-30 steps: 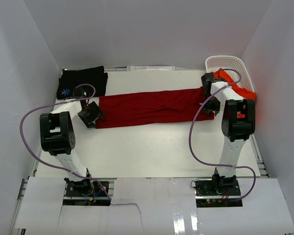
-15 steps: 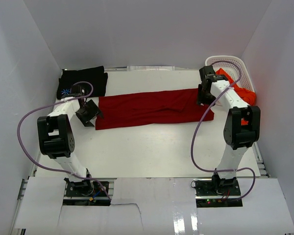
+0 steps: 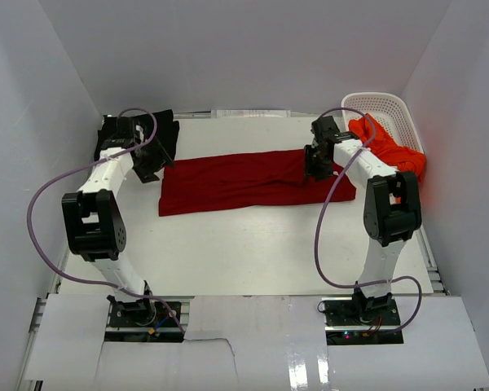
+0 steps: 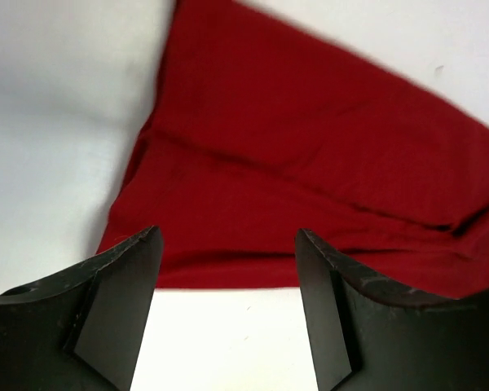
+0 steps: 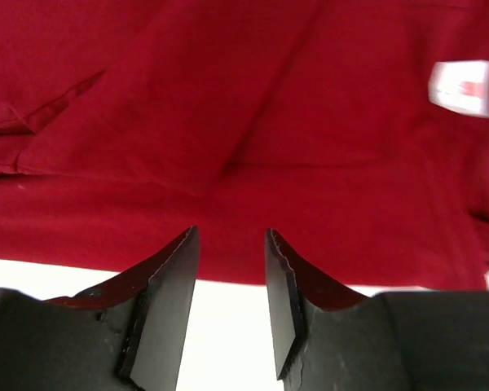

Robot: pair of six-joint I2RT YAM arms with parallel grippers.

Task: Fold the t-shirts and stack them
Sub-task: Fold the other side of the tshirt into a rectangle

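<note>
A folded black cotton t-shirt (image 3: 168, 134) sits at the worktop's (image 3: 253, 244) 10 o'clock corner, apparently the start of the stack. At its 5 o'clock edge the left claw (image 4: 228, 309) hovers with jaws spread wide and nothing between them, facing the left short end of the plain dark red cloth t-shirt (image 3: 244, 179). That shirt lies across the middle as a long band. The right claw (image 5: 228, 301) hangs over its right end, jaws parted only narrowly and empty. With one arm at each end, I judge a lengthwise fold is being set up. At 2 o'clock, a crumpled orange-red t-shirt (image 3: 387, 147) spills from the white slotted plastic basket (image 3: 383, 102), waiting.
</note>
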